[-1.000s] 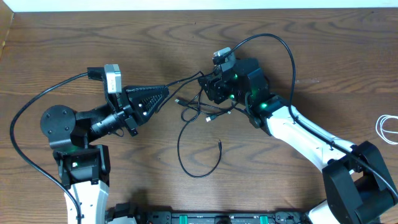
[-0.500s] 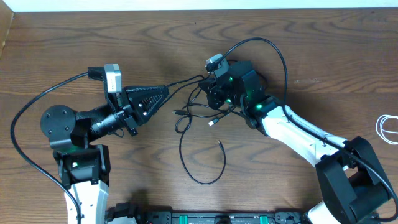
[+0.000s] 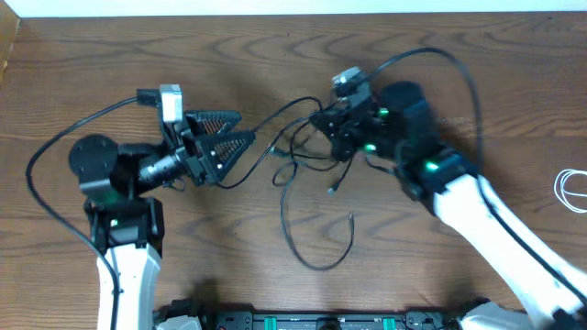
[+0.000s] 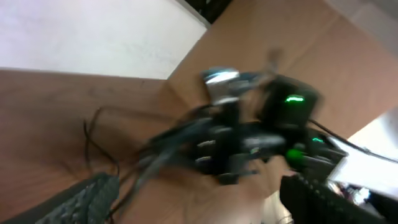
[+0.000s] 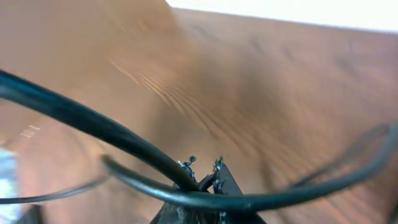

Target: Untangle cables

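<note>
Two arms work over the desk [image 3: 138, 55]: the left end effector [image 3: 244, 128] gapes wide and holds nothing, while the right end effector [image 3: 323, 122] is pinched on the black cables [image 3: 303, 156]. The likely trouble is that hauling several strands at once, with nothing anchoring them, cinches the knot or snags a plug [image 3: 331, 190]. The tangle hangs just left and near of the right tips; the white cable [image 3: 570, 188] lies well apart at the right edge.

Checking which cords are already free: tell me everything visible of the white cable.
The white cable is a thin cord, looped loosely, lying on the wooden table at the overhead picture's right edge, which cuts part of it off. No plug shows. It lies well apart from the black cords; only the table touches it.
</note>
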Robot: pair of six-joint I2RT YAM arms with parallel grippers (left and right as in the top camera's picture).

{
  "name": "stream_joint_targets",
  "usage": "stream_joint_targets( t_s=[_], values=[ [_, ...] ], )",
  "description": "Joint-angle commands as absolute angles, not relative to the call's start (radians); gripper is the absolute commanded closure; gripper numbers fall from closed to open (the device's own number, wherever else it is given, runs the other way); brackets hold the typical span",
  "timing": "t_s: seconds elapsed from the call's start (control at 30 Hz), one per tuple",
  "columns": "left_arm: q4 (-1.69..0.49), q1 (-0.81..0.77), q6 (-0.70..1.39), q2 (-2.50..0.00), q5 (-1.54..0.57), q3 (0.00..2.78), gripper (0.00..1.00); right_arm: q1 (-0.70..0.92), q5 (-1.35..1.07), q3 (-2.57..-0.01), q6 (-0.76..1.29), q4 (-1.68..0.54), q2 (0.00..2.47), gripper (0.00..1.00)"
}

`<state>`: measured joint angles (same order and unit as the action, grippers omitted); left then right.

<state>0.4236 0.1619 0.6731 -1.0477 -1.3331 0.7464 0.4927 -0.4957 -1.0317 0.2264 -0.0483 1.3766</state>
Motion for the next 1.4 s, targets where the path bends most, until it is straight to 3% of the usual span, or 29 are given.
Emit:
stream_joint_targets(
  t_s=[0.0,0.2,0.53,0.63,0.7,0.8,0.9,0.97,1.07,1.13,1.23,1.37],
  values=[
    [0.428,0.136,0.659,-1.089,-1.35,0.756,0.08,0.485,-0.593,-1.036,0.271,-0.054,1.301,0.99],
    [0.428,0.061,0.63,-1.171,-1.342,0.756,0.08,0.485,-0.386,-1.036,0.579,-0.175,1.29,0.99],
    [0.41,0.032,0.613,-1.296,-1.316,0.756,0.07,0.443,-0.369,-1.036,0.63,-0.215,1.307,0.99],
    [0.353,0.04,0.498,-1.314,-1.315,0.755,0.07,0.411,-0.373,-1.036,0.632,-0.236,1.307,0.99],
    [0.281,0.053,0.413,-1.315,-1.246,0.755,0.07,0.392,-0.372,-1.036,0.632,-0.271,1.307,0.99],
    [0.099,0.067,0.409,-1.315,-0.883,0.755,0.07,0.364,-0.352,-1.036,0.631,-0.364,1.308,0.99],
    [-0.054,0.066,0.509,-1.315,-0.566,0.755,0.07,0.363,-0.294,-1.036,0.632,-0.451,1.309,0.98],
    [-0.12,0.066,0.555,-1.315,-0.517,0.755,0.07,0.365,-0.29,-1.036,0.632,-0.492,1.314,0.99],
    [-0.13,0.066,0.477,-1.315,-0.672,0.755,0.02,0.383,-0.291,-1.036,0.618,-0.51,1.328,0.99],
    [-0.113,0.066,0.253,-1.315,-0.958,0.755,0.02,0.401,-0.29,-1.036,0.605,-0.505,1.351,0.99],
    [-0.122,0.066,0.064,-1.315,-1.203,0.755,0.02,0.399,-0.33,-1.036,0.614,-0.492,1.372,0.99],
    [-0.145,0.06,-0.012,-1.315,-1.242,0.753,0.02,0.387,-0.408,-1.036,0.656,-0.482,1.378,0.97]
  ],
)
